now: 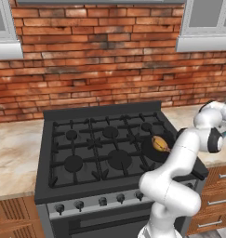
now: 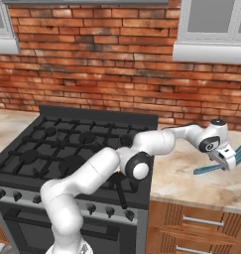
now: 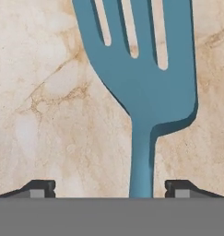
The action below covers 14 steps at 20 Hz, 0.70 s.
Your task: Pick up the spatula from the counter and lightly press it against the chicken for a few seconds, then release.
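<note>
**Pincer** (image 3: 111,189): held wide above the table (image 3: 49,115). One fingertip (image 3: 39,186) is set to each side of the handle. Nothing is gripped, and no contact is seen on either side.

**Spatula** (image 3: 145,92): teal, with a slotted blade, laid flat on the table to the right of the stove (image 1: 86,139). The handle is passed between the fingertips just below the blade's neck. In the hand view it is placed nearer the tip at the right than the one at the left.

- Risk: the off-centre handle may be struck by one finger first, and the spatula would then be pushed or swung across the stone.
- Risk: the handle is thin and low, so it may be missed from above, or the table may be struck if the pincer is brought too low.

**Pan** (image 1: 149,153): dark, set on the front right burner, well apart from the spatula.

**Chicken** (image 1: 159,143): golden, lying in the pan.

- Risk: with a loose hold, the blade may be twisted during the carry.
- Risk: under too firm a press, the chicken may be shoved or the pan shifted.
</note>
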Tool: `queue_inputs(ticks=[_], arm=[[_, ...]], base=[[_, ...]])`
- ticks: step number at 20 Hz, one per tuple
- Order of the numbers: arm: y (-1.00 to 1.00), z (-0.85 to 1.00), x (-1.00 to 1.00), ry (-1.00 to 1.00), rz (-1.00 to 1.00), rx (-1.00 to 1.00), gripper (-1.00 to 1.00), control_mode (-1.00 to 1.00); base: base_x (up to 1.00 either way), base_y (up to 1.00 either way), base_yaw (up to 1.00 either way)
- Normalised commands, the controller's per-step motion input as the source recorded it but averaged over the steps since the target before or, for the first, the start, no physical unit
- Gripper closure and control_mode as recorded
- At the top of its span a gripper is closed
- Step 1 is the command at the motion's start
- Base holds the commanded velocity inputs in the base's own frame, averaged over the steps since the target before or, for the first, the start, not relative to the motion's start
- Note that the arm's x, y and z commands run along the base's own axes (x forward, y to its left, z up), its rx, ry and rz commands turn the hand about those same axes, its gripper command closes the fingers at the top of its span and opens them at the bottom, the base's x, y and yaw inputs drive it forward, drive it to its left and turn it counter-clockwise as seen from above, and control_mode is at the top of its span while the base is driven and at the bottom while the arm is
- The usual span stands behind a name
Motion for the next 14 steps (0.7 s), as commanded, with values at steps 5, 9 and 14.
queue_inputs(ticks=[5, 9, 14], arm=[[-0.07, -0.39, 0.00, 0.01, 0.03, 0.01, 1.00, -1.00], [-0.04, -0.22, -0.01, 0.00, 0.04, 0.01, 1.00, -1.00], [0.00, 0.04, -0.24, 0.00, 0.10, 0.04, 1.00, -1.00]], base=[[0.00, 0.00, 0.00], [0.00, 0.00, 0.00], [0.00, 0.00, 0.00]])
